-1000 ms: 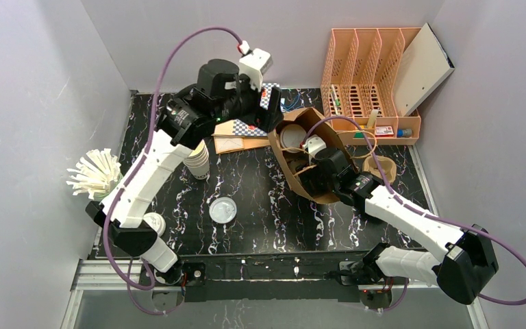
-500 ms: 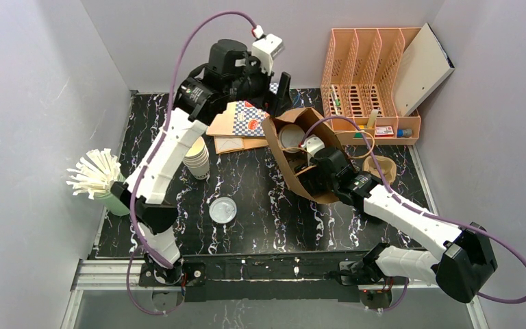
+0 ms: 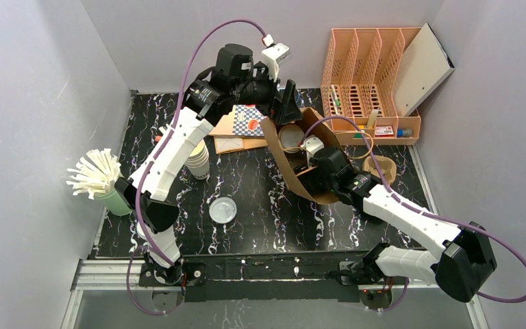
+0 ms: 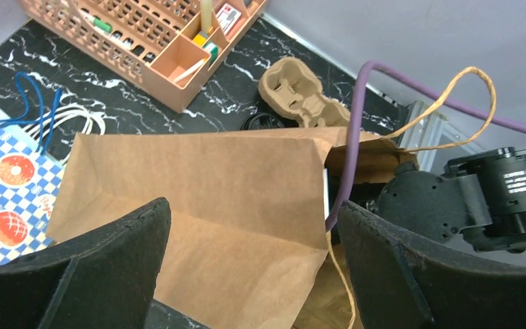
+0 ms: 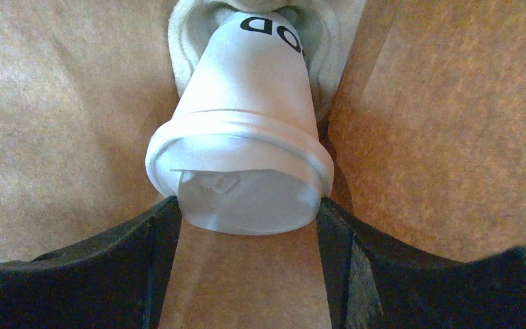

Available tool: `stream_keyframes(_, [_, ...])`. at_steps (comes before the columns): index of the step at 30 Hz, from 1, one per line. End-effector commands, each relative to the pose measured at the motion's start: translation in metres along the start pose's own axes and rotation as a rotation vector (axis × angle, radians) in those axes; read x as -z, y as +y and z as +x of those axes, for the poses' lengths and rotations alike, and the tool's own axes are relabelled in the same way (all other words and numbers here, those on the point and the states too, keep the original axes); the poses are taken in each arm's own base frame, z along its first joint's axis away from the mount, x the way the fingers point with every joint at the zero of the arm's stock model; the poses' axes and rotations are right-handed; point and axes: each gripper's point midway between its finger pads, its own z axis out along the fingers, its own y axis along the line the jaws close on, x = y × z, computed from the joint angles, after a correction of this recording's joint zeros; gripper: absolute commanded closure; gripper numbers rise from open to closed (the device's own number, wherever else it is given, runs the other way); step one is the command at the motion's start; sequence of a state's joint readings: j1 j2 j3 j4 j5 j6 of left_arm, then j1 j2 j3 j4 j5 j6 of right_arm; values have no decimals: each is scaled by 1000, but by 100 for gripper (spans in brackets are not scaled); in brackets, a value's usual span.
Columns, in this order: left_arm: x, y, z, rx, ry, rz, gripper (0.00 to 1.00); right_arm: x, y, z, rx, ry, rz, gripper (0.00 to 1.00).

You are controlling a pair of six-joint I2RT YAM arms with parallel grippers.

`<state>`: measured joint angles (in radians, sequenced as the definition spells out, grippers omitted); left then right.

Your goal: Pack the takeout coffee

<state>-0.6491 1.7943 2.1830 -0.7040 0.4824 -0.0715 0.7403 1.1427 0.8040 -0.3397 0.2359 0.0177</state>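
Takeout coffee [image 3: 291, 137] shows in the top view as a round white lid inside the open brown paper bag [image 3: 283, 166], just right of the frame's middle. My right gripper [image 3: 308, 173] reaches into that bag from the lower right. My left gripper [image 3: 289, 104] hangs over the bag's upper edge. A stack of lidless cups [image 3: 198, 160] stands left of the bag.

From the left wrist, my left gripper [image 4: 252, 208] is spread wide and holds nothing, with the bag [image 4: 198, 185] below it. A pulp cup carrier [image 4: 300, 92] lies on the table at upper middle, near the peach organizer [image 4: 144, 34].

From the right wrist, a pale cream cup [image 5: 246, 116] with a white lid fills the middle. It is tilted, with its base in a pulp tray [image 5: 186, 34] at the top and bag paper [image 5: 61, 103] all around. My right gripper [image 5: 248, 205] clasps the lid from both sides. Whether this is the lid seen from above I cannot tell.
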Motion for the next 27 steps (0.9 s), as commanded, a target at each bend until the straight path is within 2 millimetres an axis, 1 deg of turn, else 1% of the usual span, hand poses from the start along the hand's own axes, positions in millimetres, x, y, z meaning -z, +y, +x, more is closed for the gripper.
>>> stream_keyframes(1, [16, -21, -19, -5, -68, 76, 12, 0, 8, 9, 27, 48, -46, 49])
stream_keyframes(5, [15, -26, -20, 11, -68, 102, 12, -1, 7, 6, 26, 40, -38, 49])
stream_keyframes(7, [14, -26, -16, 9, -58, 109, 15, -3, 7, 6, 49, 40, -41, 49])
stream_keyframes(9, [13, -25, -9, 1, -42, 110, 21, -4, 6, 6, 55, 43, -38, 49])
stream_keyframes(10, [12, -24, -6, 0, -36, 107, 25, -4, 6, 6, 57, 41, -36, 49])
stream_keyframes(14, [10, -14, -2, -11, -20, 48, 39, -3, 6, 4, 59, 37, -35, 48])
stream_keyframes(17, [8, -13, 1, -26, -2, 31, 43, -4, 6, 4, 58, 37, -36, 49])
stream_keyframes(20, [5, -14, -1, -36, -3, 18, 49, -4, 5, 3, 62, 37, -31, 48])
stream_keyframes(22, [4, -16, -5, -49, -9, 14, 57, -4, 4, 3, 64, 39, -29, 48])
stream_keyframes(23, [5, -16, -9, -54, -15, 9, 63, -4, 4, 2, 64, 38, -29, 48])
stream_keyframes(24, [6, -16, -12, -58, -22, 8, 70, -4, 4, 2, 65, 38, -28, 48])
stream_keyframes(26, [7, -18, -21, -61, -44, 9, 92, -4, 4, 2, 65, 42, -27, 48])
stream_keyframes(27, [7, -20, -25, -57, -52, 13, 96, -4, 4, 2, 64, 44, -27, 48])
